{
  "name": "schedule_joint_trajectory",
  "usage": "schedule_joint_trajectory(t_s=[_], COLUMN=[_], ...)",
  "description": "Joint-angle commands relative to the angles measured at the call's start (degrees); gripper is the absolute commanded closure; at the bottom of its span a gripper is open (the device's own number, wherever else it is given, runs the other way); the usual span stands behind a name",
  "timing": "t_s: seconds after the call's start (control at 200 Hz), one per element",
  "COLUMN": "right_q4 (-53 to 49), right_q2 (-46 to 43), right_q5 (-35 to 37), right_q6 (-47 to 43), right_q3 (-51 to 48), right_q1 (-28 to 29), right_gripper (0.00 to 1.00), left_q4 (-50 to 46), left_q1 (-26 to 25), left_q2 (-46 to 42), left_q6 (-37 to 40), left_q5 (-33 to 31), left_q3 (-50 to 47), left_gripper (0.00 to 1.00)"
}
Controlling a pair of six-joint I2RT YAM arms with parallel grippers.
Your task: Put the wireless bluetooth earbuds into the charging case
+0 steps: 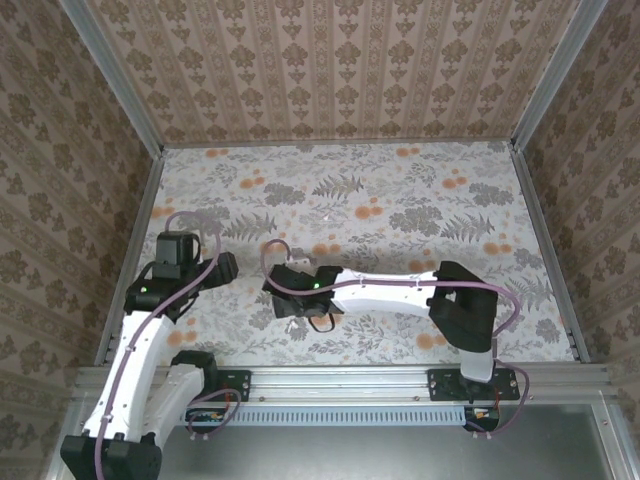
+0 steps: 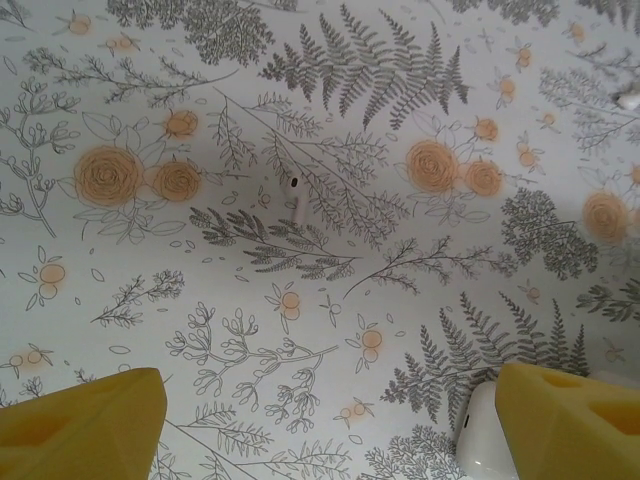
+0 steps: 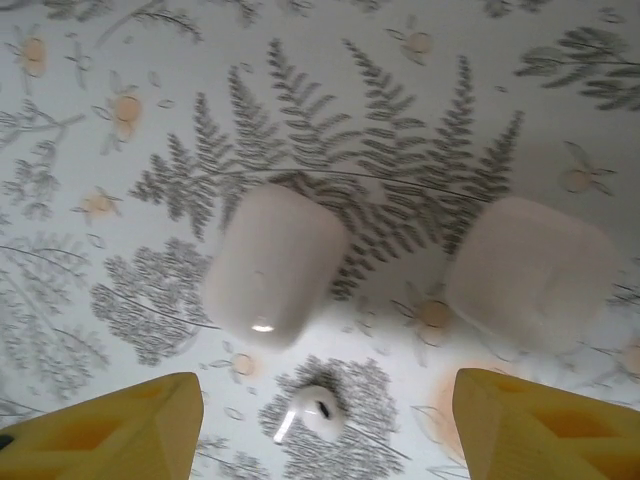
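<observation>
Floral table [image 3: 560,60]: open room all round the charging case [image 3: 275,265]. Squarer white piece [image 3: 530,270] sits beside the case, apart. Earbud [image 3: 310,410] lies just near-side of the case, between my right gripper's [image 3: 328,425] spread fingers, untouched. Left gripper [image 2: 330,400] spread, empty. Risk: closing off-centre squirts the glossy bud out, or I clip the case.

White piece [image 2: 480,438] half behind left jaws, off bottom edge.

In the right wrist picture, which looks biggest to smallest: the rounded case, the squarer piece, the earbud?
1. charging case and squarer white piece: look alike, can't rank.
2. earbud: clearly smallest.
</observation>
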Motion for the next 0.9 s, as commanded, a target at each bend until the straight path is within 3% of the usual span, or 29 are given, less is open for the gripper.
schedule_joint_trajectory(t_s=[0.0,0.515,0.895], right_q4=[-4.9,-16.4,-19.2], right_q2=[3.7,16.3,19.9], right_q5=[-3.4,-3.7,-1.6], right_q6=[1.7,2.0,1.5], right_q3=[5.2,21.3,24.6], right_q1=[-0.1,-0.1,-0.9], right_gripper=[0.30,0.27,0.27], left_q4=[-2.2,-1.5,-0.9], left_q1=[0.5,1.1,1.6], left_q2=[-1.0,-4.8,-5.0], left_q6=[-1.2,-1.9,-1.9], left_q5=[-0.1,-5.6,-5.6], left_q3=[-0.4,-1.7,-2.0], left_gripper=[0.13,0.11,0.11])
